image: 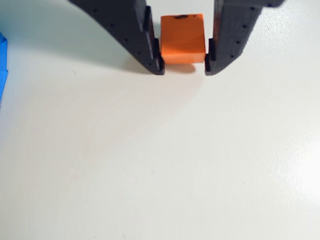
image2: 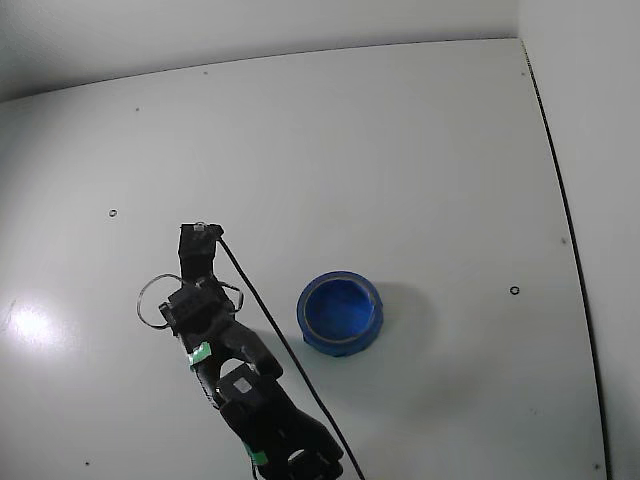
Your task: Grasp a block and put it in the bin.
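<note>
Block pinched between the fingers, bin off to the right

Tabletop point(image2: 400, 150), white and matte, fills both views; a pale wall edges it at the top and right of the fixed view, and a bright glare spot sits at its left edge. I see my arm point(image2: 250, 400) reaching up from the bottom of the fixed view, black with green tape patches and a cable trailing along it.

Next in size is the round blue bin point(image2: 340, 313), standing upright and empty as far as I can tell, just to the right of the arm's forward end in the fixed view. A sliver of blue shows at the left edge of the wrist view.

The gripper point(image: 183, 69) has its two black fingers pressed against the sides of the orange block point(image: 183, 39), which sits squarely between them near the tips, low over the table with a shadow beneath. I cannot tell whether it has lifted clear.

I judge the coming move is a lift and a short swing toward the bin.
</note>
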Available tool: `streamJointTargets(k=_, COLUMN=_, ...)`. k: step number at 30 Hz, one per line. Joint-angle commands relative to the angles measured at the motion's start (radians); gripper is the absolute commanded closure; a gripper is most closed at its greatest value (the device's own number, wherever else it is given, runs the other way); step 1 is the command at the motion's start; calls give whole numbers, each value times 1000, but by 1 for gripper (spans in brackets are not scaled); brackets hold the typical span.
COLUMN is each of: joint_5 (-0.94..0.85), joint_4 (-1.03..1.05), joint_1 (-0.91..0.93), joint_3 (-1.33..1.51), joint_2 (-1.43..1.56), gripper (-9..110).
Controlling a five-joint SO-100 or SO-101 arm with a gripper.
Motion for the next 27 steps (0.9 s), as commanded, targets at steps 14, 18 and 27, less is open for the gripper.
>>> streamJointTargets(k=14, joint_5=224, joint_4=-2, joint_1=382, joint_3=2, joint_2=321, gripper=101)
streamJointTargets(k=18, joint_5=179, joint_4=-2, joint_1=538, joint_3=77, joint_2=528, gripper=101)
streamJointTargets(k=27, joint_5=21, joint_4=-2, joint_1=723, joint_3=336, joint_2=739, gripper=101)
